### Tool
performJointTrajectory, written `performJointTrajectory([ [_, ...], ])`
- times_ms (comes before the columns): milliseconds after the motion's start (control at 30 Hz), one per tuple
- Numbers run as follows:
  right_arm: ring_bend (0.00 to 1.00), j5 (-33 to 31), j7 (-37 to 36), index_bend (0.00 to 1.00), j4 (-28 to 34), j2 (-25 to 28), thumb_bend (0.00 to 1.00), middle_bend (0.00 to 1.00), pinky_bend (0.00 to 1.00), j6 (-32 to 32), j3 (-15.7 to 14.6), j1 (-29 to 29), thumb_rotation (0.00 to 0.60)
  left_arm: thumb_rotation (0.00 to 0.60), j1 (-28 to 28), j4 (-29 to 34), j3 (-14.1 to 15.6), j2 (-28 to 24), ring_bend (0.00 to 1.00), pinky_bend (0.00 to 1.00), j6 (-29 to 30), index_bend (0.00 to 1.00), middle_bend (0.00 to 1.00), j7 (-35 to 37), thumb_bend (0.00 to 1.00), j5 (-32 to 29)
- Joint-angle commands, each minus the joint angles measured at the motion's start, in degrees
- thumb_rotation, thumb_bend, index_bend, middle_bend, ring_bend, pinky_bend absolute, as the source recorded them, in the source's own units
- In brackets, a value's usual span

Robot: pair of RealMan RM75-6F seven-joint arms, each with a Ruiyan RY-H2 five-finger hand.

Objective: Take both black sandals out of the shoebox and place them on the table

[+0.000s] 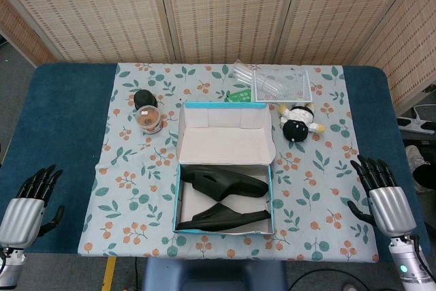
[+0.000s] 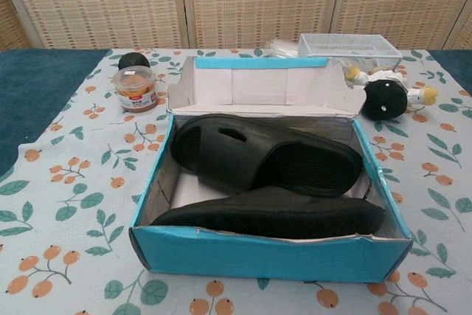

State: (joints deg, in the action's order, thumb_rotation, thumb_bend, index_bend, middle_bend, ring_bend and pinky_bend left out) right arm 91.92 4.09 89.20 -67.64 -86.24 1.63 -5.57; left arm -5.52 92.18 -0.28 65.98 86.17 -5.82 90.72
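Left hand (image 1: 33,199) hovers at the table's near left corner, fingers spread and straight, holding nothing. Right hand (image 1: 381,192) hovers at the near right edge, likewise spread wide and empty. Both are well apart from the shoebox (image 1: 225,231), which sits open mid-table on the flowered cloth (image 1: 136,189), lid (image 1: 226,134) folded back. Two black sandals (image 1: 225,182) lie inside. Beyond: a jar (image 1: 149,119), a toy (image 1: 297,123), a mesh tray (image 1: 283,85).

The chest view shows neither hand. It shows the far sandal (image 2: 265,153) sole-down and the near sandal (image 2: 273,215) tipped against the box's front wall (image 2: 265,256).
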Motion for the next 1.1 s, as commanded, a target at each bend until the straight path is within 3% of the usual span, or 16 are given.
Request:
performJointTrajectory([
  [33, 0.0, -0.31, 0.42, 0.0, 0.09, -0.13, 0.19, 0.0, 0.0, 0.6, -0.01, -0.2, 0.576, 0.6, -0.14, 0.45, 0.29, -0.09, 0.0, 0.14, -0.61, 0.0, 0.0, -0.13, 0.46, -0.03],
  [333, 0.0, -0.07, 1.19, 0.0, 3.66, 0.97, 0.19, 0.0, 0.0, 3.67, 0.27, -2.29, 0.574, 0.6, -3.25, 3.75, 1.39, 0.17, 0.0, 0.14, -4.83, 0.0, 0.0, -3.17, 0.46, 3.4],
  [500, 0.0, 0.67, 0.86, 0.0, 11.14, 5.48, 0.19, 0.0, 0.0, 11.27, 0.79, -7.35, 0.571, 0.6, -3.38, 4.42, 1.79, 0.57, 0.0, 0.14, -4.99, 0.0, 0.0, -3.47, 0.45, 3.8],
  [633, 0.0, -0.31, 1.69, 0.01, 18.48, 9.02, 0.19, 0.01, 0.08, 18.19, 2.69, -12.51, 0.571, 0.6, -3.07, 3.36, 2.18, 1.05, 0.0, 0.14, -5.11, 0.0, 0.0, -3.1, 0.46, 3.28],
  [867, 0.0, -13.23, 11.26, 0.06, 26.44, 10.79, 0.19, 0.08, 0.13, 33.28, 7.44, -22.98, 0.566, 0.6, -3.33, 5.48, 3.03, 0.45, 0.0, 0.14, -4.81, 0.0, 0.0, -4.37, 0.45, 5.49],
  [1100, 0.0, -27.06, 19.98, 0.06, 28.56, 7.99, 0.19, 0.08, 0.15, 40.81, 8.61, -31.3, 0.563, 0.6, -5.83, 11.52, 3.04, 0.02, 0.0, 0.14, -7.86, 0.0, 0.0, -11.97, 0.45, 8.74],
])
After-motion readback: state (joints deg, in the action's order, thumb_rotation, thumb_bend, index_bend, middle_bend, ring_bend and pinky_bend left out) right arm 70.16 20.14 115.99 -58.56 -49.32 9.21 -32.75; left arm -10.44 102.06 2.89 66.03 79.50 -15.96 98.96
